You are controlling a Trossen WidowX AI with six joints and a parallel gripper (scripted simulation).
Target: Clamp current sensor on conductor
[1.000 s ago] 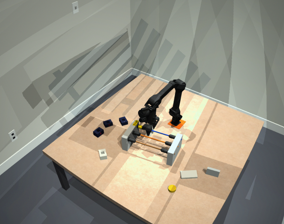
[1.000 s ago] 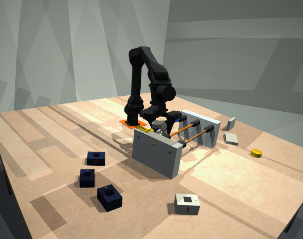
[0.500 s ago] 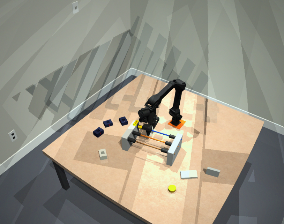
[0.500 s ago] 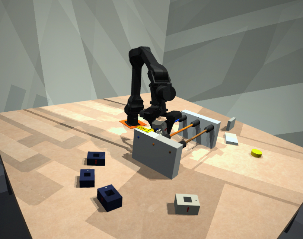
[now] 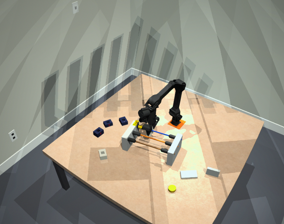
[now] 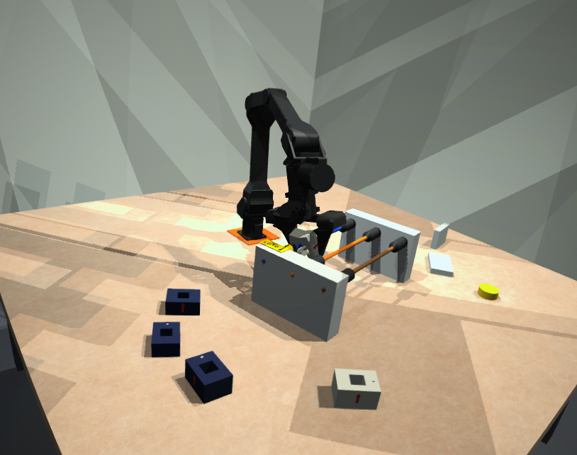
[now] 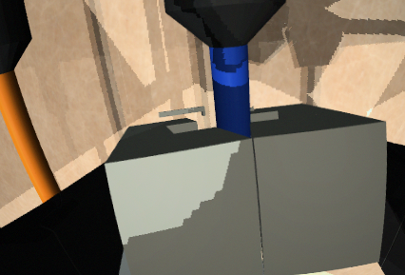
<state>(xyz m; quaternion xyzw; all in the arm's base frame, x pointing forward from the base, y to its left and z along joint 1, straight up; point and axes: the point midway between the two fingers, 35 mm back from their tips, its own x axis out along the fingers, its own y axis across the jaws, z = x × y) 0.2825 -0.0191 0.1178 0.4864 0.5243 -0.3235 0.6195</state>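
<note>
The LOAD label (image 5: 135,122) (image 6: 276,245) is yellow and lies on top of one grey end block, by the end of the blue conductor (image 5: 161,133) (image 7: 231,107). The grey split-core sensor (image 6: 303,237) (image 7: 318,187) is at this conductor near the LOAD end. In the wrist view its two halves meet at a thin seam on the near side, and the blue conductor runs down between them. Small gaps and a catch show on the far side. My gripper (image 6: 305,244) (image 7: 222,149) is shut on the sensor from both sides. A red mark shows on the sensor, but its direction is unclear. Latching cannot be told.
Orange (image 5: 152,137) (image 6: 346,246) and brown (image 5: 148,145) (image 6: 372,259) conductors run beside the blue one between end blocks (image 5: 126,139) (image 5: 174,150). Several dark blue sensors (image 6: 182,307) and a pale one (image 6: 342,396) stand outside. White blocks (image 5: 188,174) and a yellow disc (image 5: 172,188) lie beyond.
</note>
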